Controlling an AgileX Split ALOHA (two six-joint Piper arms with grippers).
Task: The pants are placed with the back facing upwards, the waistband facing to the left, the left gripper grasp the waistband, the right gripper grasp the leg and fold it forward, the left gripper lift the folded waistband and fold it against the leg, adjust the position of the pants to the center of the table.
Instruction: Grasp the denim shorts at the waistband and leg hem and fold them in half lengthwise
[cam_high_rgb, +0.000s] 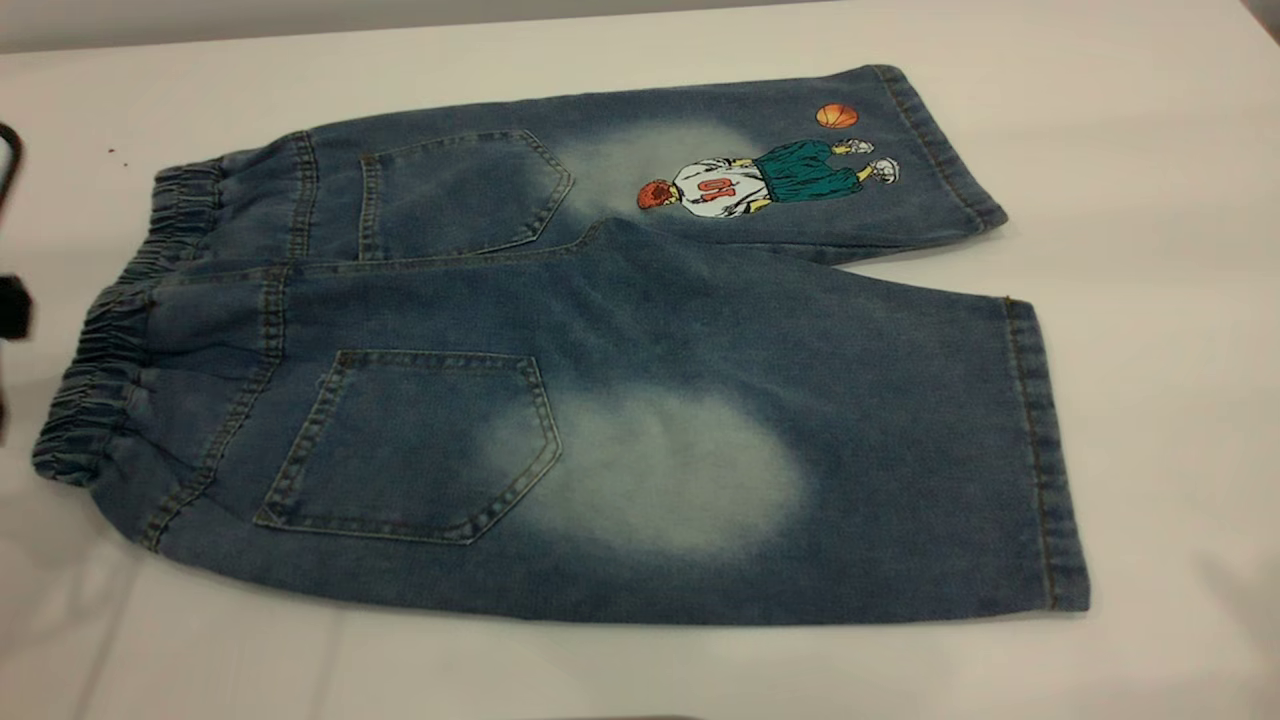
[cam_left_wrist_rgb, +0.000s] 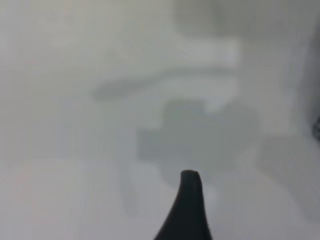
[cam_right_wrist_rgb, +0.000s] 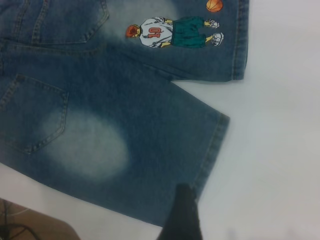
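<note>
Your left end effector (cam_high_rgb: 14, 305) is waiting at the bench's 9 o'clock edge in the exterior view, just beside the waistband (cam_high_rgb: 100, 385) and not touching it; only a black sliver is showing, so you cannot tell whether it is released or clenched. Your right end effector (cam_right_wrist_rgb: 182, 215) is hovering just beside the hem corner of the leg (cam_right_wrist_rgb: 150, 150), gripping nothing, and its spread is likewise not readable.

The pants (cam_high_rgb: 560, 370) are lying flat and unfolded on the bench (cam_high_rgb: 1150, 150), back up, 2 pockets showing, waistband at 9 o'clock, hems at 3 o'clock, the printed leg at 12 o'clock.

Judging by the cloth, you are dealing with soft but fairly weighty denim: it should drape, not slip, and hold a crease. Pinch the gathered waistband at its thick ruffle and take the plain leg on its stitched hem, where the doubled fabric is giving the firmest bite.
</note>
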